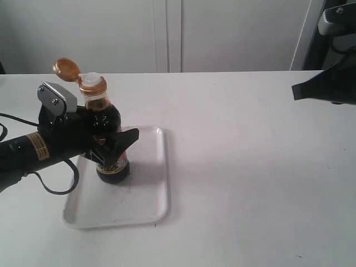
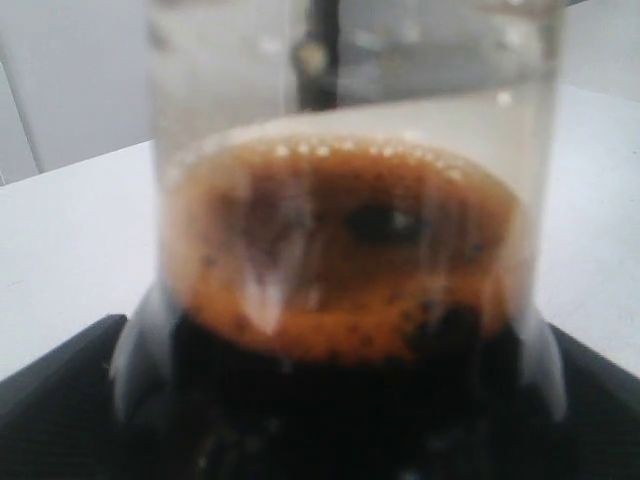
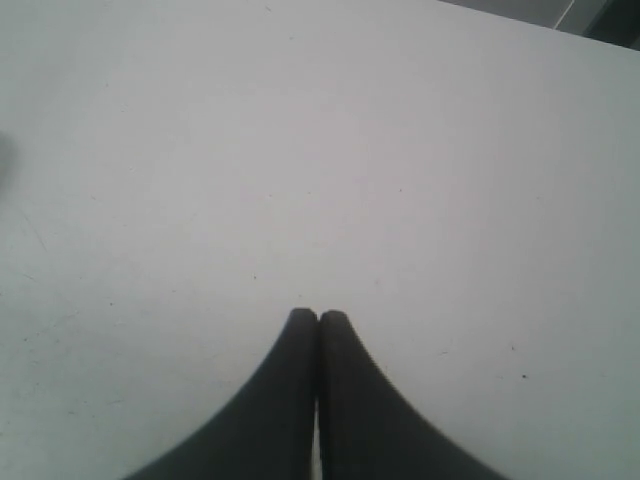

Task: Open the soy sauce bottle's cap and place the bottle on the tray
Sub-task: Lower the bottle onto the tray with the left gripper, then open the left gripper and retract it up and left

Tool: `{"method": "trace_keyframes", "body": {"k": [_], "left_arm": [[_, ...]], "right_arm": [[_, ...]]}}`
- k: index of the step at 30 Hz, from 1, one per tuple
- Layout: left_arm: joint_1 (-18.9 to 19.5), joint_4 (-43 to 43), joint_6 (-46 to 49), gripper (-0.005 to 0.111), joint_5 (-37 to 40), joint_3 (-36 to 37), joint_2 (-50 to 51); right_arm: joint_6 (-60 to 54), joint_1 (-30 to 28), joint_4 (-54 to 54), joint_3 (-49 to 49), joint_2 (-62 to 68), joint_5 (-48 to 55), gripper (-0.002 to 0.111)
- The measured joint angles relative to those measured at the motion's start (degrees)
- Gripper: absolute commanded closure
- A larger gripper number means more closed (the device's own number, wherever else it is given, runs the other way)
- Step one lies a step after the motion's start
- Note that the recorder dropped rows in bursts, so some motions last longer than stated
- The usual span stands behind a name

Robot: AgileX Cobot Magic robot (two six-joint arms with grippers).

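Orange-brown cap flipped open, soy sauce bottle upright on the tray: both steps look done. Your left gripper straddles the bottle, clamped or slack unclear, and must yet withdraw; your right gripper hangs closed at 3 o'clock.

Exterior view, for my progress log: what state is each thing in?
soy sauce bottle: upright, standing on the tray.
cap: flipped open on its hinge.
tray: flat on the table, carrying the bottle.
left gripper: around the bottle; whether it grips, cannot tell.
right gripper: shut, holding nothing.
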Motion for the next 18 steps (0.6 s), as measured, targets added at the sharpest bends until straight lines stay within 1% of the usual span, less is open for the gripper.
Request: {"method": "trace_keyframes", "body": {"k": [8,14,18], "left_arm": [[0.0,-0.2,-0.8,0.002,0.2,0.0,-5.3],[0.0,1.1,-2.8,0.002,5.5,0.1,-9.7],[0.0,2.3,-4.9,0.002,6.2,0.1,-12.1]], "right_arm": [[-0.1,0.0,0.0,0.0,0.0,0.0,0.108],[-0.1,0.0,0.0,0.0,0.0,0.0,0.108],[-0.1,0.0,0.0,0.0,0.0,0.0,0.108]]}}
